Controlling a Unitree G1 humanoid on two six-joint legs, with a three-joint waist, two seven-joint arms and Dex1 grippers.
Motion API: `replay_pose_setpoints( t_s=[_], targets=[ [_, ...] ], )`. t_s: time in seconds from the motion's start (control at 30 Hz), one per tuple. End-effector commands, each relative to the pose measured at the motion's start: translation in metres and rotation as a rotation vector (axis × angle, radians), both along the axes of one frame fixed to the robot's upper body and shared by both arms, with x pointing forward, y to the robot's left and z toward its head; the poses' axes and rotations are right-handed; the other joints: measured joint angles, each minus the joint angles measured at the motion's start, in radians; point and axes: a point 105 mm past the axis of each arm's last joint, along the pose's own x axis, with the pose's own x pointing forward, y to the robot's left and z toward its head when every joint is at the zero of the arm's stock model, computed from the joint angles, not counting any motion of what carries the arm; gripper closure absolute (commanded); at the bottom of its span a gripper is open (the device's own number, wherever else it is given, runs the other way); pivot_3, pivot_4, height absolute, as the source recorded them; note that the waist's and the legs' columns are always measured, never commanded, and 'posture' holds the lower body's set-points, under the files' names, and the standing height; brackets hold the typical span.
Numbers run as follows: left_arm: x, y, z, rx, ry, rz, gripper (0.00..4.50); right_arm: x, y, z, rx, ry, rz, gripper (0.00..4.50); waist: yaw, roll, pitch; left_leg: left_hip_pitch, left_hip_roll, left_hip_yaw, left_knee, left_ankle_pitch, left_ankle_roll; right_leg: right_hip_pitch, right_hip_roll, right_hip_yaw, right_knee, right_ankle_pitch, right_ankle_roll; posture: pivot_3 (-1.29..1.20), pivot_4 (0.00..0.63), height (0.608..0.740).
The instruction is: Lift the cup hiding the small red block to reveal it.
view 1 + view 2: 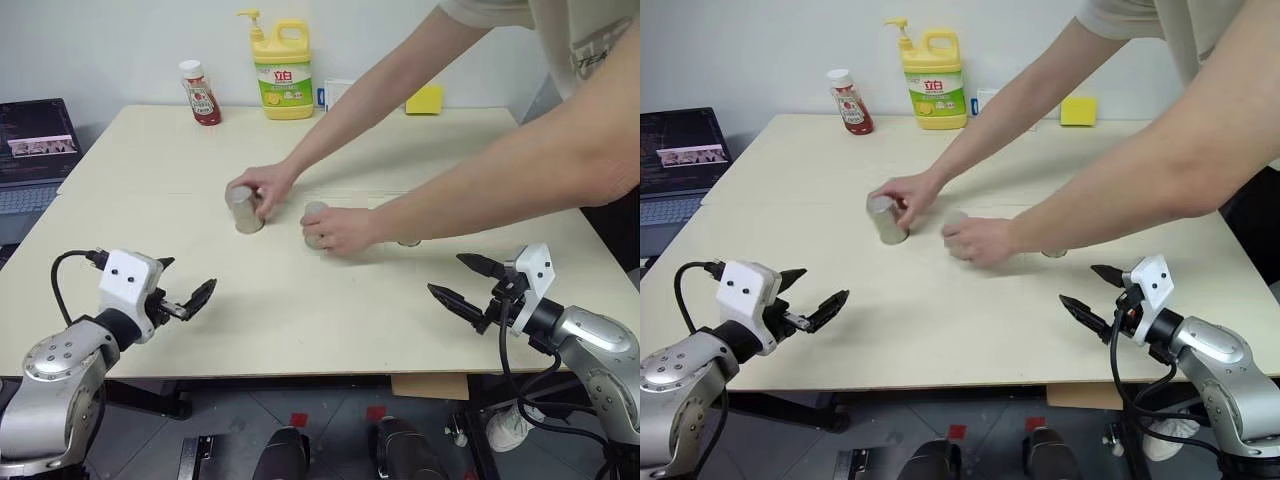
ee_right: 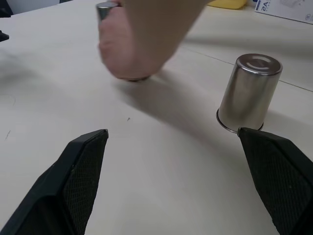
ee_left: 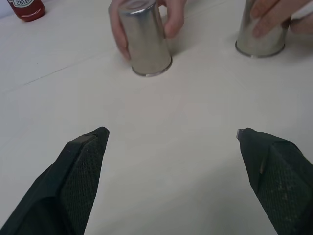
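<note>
Three silver cups are standing upside down near the middle of the pale bench (image 1: 300, 330). A person is leaning in from the far right, and one hand (image 1: 268, 188) is wrapping around the left cup (image 1: 243, 209) while the other hand (image 1: 340, 229) is covering the middle cup (image 1: 316, 222). The third cup (image 2: 248, 93) is standing untouched just right of them, largely hidden behind the person's forearm in the head views. The small red block is hiding out of sight; which cup is covering it cannot be told.

The left gripper (image 1: 188, 296) is hovering over the near left of the bench, jaws spread wide and holding nothing. The right gripper (image 1: 466, 283) is hovering at the near right, jaws likewise wide apart and empty. Both are sitting well apart from the cups.

Along the far edge a red sauce bottle (image 1: 200, 93), a yellow soap bottle (image 1: 282, 68) and a yellow sponge (image 1: 424, 99) are standing.
</note>
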Motion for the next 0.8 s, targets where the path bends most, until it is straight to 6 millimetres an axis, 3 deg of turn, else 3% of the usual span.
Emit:
replay_pose_setpoints(
  t_s=[0.03, 0.53, 0.8],
  targets=[
    [0.002, -0.004, 0.008, 0.024, -0.031, -0.026, 0.03, -0.003, 0.007, 0.014, -0.006, -0.065, 0.021, 0.0, 0.0, 0.0, 0.0, 0.0, 0.0, 0.0, 0.0, 0.0, 0.0, 0.0, 0.0, 0.0, 0.0, 0.0, 0.0, 0.0, 0.15, 0.74],
    [0.009, -0.02, 0.015, 0.004, -0.052, -0.076, 0.03, -0.004, 0.009, 0.012, 0.005, -0.061, 0.018, 0.0, 0.0, 0.0, 0.0, 0.0, 0.0, 0.0, 0.0, 0.0, 0.0, 0.0, 0.0, 0.0, 0.0, 0.0, 0.0, 0.0, 0.15, 0.74],
    [0.007, -0.031, 0.023, -0.006, -0.048, -0.169, 0.03, -0.004, 0.026, 0.014, 0.044, -0.055, 0.051, 0.0, 0.0, 0.0, 0.0, 0.0, 0.0, 0.0, 0.0, 0.0, 0.0, 0.0, 0.0, 0.0, 0.0, 0.0, 0.0, 0.0, 0.15, 0.74]
  ],
)
